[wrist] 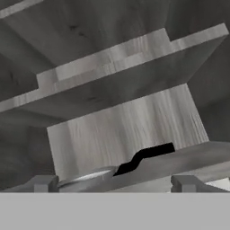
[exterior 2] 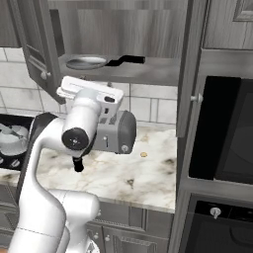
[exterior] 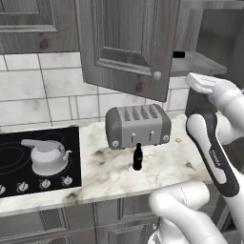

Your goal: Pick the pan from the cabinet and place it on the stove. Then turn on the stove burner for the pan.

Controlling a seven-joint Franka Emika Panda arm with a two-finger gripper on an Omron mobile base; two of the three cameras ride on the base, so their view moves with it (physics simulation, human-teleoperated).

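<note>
Your cabinet point(exterior 2: 118, 29) stands with both doors swung open. The stove point(exterior: 28, 157) sits at the counter's left end, carrying a kettle point(exterior: 46, 155). A toaster point(exterior: 138, 126) stands mid-counter below the cabinet. The pan point(exterior 2: 88, 63) lies on the lowest cabinet shelf, black handle pointing right. You have the gripper point(wrist: 114, 183) spread wide, apparently just short of the shelf edge, holding nothing.

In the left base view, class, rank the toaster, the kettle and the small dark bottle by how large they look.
1. Toaster, largest.
2. Kettle on the stove, clearly smaller.
3. Dark bottle, smallest, though it stands slightly nearer the camera than the toaster.
</note>
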